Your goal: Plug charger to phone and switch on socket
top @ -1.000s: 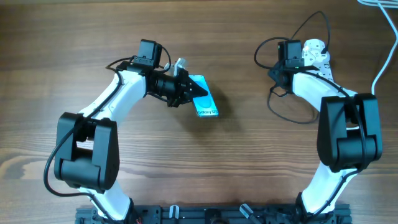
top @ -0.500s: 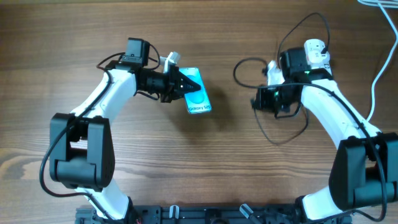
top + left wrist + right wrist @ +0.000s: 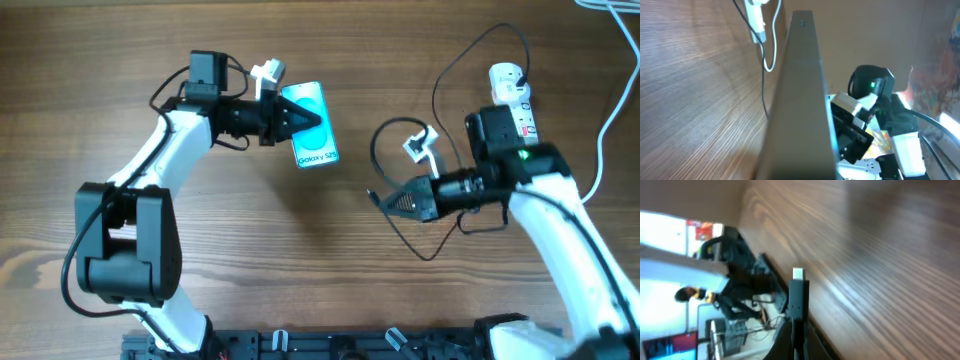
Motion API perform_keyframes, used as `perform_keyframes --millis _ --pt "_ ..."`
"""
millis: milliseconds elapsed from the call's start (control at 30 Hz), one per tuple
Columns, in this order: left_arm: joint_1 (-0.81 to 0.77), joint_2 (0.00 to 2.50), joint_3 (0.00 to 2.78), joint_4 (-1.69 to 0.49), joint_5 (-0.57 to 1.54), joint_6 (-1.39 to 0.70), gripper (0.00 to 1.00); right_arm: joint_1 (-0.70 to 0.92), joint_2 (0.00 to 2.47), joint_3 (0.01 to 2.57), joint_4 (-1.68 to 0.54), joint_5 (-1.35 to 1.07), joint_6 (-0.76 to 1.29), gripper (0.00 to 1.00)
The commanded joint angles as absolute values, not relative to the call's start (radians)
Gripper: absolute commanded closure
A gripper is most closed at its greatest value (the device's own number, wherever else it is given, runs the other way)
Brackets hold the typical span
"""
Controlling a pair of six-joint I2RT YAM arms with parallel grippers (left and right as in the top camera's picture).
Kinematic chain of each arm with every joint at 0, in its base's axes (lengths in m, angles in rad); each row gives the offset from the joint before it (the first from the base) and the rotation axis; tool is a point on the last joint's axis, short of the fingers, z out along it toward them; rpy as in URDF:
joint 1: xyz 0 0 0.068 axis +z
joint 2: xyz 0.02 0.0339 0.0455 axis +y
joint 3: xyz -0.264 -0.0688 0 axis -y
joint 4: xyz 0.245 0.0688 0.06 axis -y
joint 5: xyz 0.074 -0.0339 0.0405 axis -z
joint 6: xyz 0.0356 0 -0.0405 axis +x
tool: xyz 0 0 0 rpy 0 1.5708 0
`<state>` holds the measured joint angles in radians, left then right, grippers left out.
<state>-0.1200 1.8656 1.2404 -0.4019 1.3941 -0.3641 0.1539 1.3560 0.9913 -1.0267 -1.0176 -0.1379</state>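
My left gripper is shut on the phone, which has a teal screen and a white text band at its near end, and holds it tilted above the table. In the left wrist view the phone shows edge-on as a grey slab. My right gripper is shut on the charger's black connector tip, which points left towards the phone. In the right wrist view the connector sticks out past the fingers, its metal end bare. The thin black cable loops back to the white socket at the far right.
A thick white cord runs from the socket area off the top right corner. Loose loops of black cable lie on the wood below my right gripper. The arm bases stand along the front edge.
My right gripper has swung away from the socket, down and left towards the middle, carrying the connector. My left gripper has drawn the phone up and slightly left.
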Motion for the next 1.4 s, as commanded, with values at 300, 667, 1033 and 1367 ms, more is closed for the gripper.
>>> perform_keyframes --millis 300,667,1033,1367 --pt "-0.279 1.861 1.244 -0.065 1.234 -0.750 0.96 0.210 1.123 0.757 -0.584 -0.874 0.313 0.95" --pt "-0.295 1.861 1.244 0.001 1.217 -0.828 0.96 0.211 1.123 0.757 -0.470 -0.844 0.370 0.96" --pt "-0.332 1.861 1.244 0.009 1.158 -0.846 0.96 0.211 1.123 0.757 -0.422 -0.804 0.366 0.96" --pt "-0.338 1.861 1.244 0.009 1.158 -0.847 0.96 0.223 1.123 0.757 -0.422 -0.754 0.355 0.96"
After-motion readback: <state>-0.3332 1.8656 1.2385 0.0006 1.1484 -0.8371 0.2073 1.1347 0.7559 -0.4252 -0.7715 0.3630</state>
